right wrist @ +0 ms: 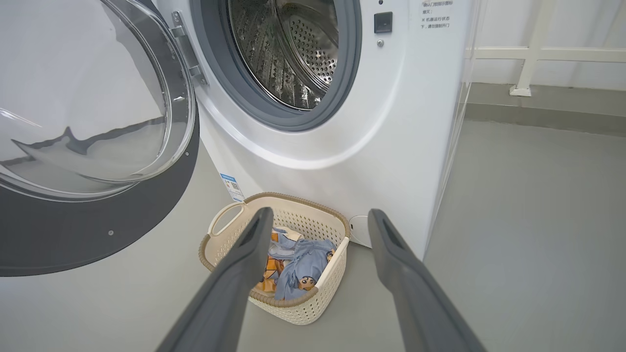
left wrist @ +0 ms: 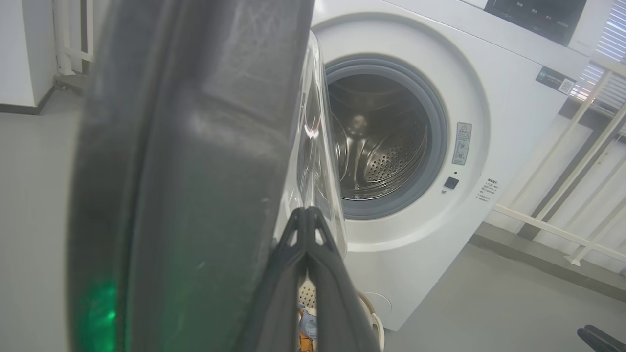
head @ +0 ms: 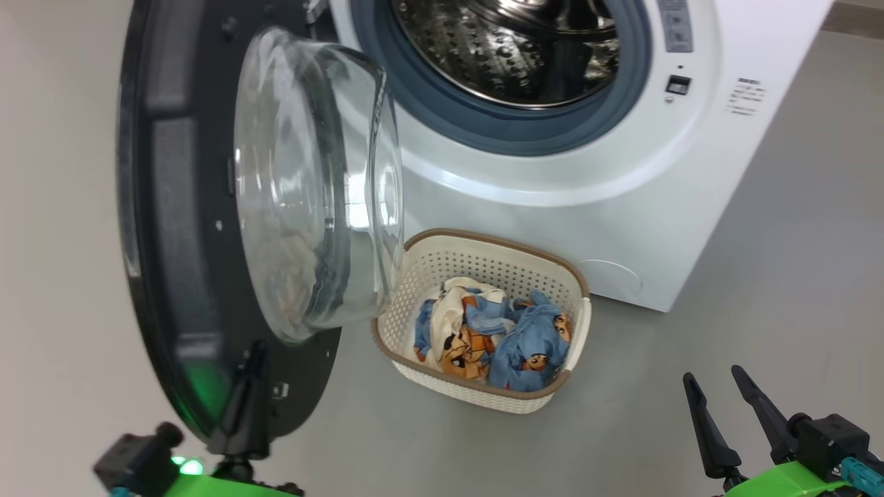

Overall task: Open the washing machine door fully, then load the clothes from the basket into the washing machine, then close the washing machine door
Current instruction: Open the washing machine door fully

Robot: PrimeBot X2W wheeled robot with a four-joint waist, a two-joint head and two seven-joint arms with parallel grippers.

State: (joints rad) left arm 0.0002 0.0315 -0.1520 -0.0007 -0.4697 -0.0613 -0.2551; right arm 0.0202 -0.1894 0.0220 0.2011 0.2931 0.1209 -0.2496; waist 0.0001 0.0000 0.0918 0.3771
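Right fingers [head: 703,424] stand spread wide and empty, aimed at the basket [head: 497,241] on the floor [head: 656,386] just ahead and slightly to their left. Its long side runs roughly across their line, with the clothes [head: 497,331] heaped inside. Left fingers [head: 248,407] are pressed together on nothing, tips at the inner face of the washing machine door [head: 173,241], which swings wide to their left. The right arm looks nearer and unblocked. Beyond, the washing machine [head: 552,207] gapes.

Upper right of frame: washing machine [head: 621,207]; left: its door [head: 173,207]; lower centre: basket [head: 476,266] on floor [head: 760,310], before the machine (clothes [head: 504,338] inside).
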